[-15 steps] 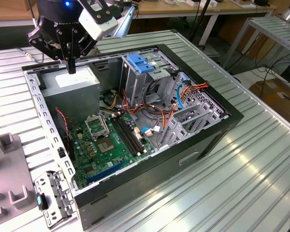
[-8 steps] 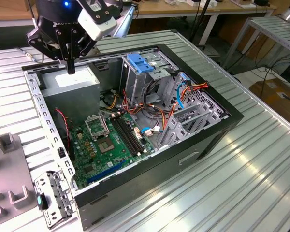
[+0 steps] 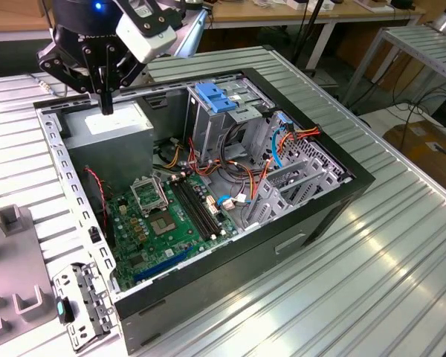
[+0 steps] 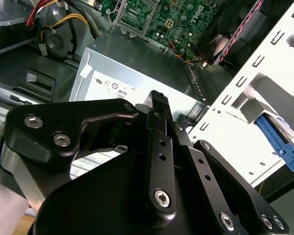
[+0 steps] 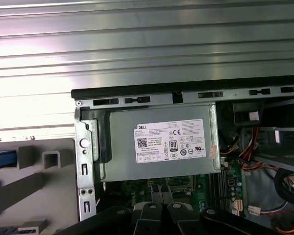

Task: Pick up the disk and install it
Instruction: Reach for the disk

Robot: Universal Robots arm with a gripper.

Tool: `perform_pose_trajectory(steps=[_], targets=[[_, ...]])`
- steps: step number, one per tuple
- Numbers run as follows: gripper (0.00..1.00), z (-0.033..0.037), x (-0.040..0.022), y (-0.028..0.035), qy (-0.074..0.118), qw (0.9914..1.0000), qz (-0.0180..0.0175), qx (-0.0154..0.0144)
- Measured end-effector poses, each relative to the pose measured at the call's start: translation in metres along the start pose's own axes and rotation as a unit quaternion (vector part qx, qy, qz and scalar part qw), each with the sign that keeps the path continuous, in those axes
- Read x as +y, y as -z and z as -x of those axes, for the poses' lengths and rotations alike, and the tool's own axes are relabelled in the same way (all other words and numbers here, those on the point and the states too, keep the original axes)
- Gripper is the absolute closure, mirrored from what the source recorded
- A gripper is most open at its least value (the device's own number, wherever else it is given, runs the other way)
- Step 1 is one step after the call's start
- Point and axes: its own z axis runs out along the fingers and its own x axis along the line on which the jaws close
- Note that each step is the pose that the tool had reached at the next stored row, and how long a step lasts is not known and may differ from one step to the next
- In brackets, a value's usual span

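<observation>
An open computer case (image 3: 208,286) lies on its side on the ribbed metal worktop (image 3: 372,275), and every place here is told from that case. The gripper (image 3: 105,108) hangs inside the case's rim at its far corner in the exterior view, pointing straight down over the grey power supply (image 3: 108,126), close above its labelled face but apart from it. Its jaws are together with nothing between them. In the second wrist view the fingertips (image 4: 159,100) (image 5: 160,195) meet over the power supply (image 5: 161,142). The disk (image 5: 1,160) lies outside the case, beyond the perforated side rail (image 5: 84,161), in a grey rack (image 5: 39,169) that stands on the worktop just beside the case. In the second wrist view a blue edge (image 4: 279,144) shows past that rail (image 4: 264,63). It is probably the same disk, though the picture's border cuts it off. As far as the visible blue edge tells, its long axis runs crosswise to the rail, with one end pointing toward the case. Deeper in the case sit the green motherboard (image 3: 171,216) and, past it, the tall grey drive cage (image 3: 208,130).
</observation>
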Motion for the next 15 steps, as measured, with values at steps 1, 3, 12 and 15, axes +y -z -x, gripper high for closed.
perform_pose_trajectory(steps=[1, 3, 12, 15], targets=[[0.89, -0.0003, 0.0, 0.0, 0.0, 1.0, 0.0, 0.0], [0.89, -0.0008, -0.0001, 0.0, 0.0, 1.0, 0.0, 0.0], [0.89, -0.0033, -0.0003, 0.0, 0.0, 1.0, 0.0, 0.0], [0.89, -0.0043, -0.0003, 0.0, 0.0, 1.0, 0.0, 0.0]])
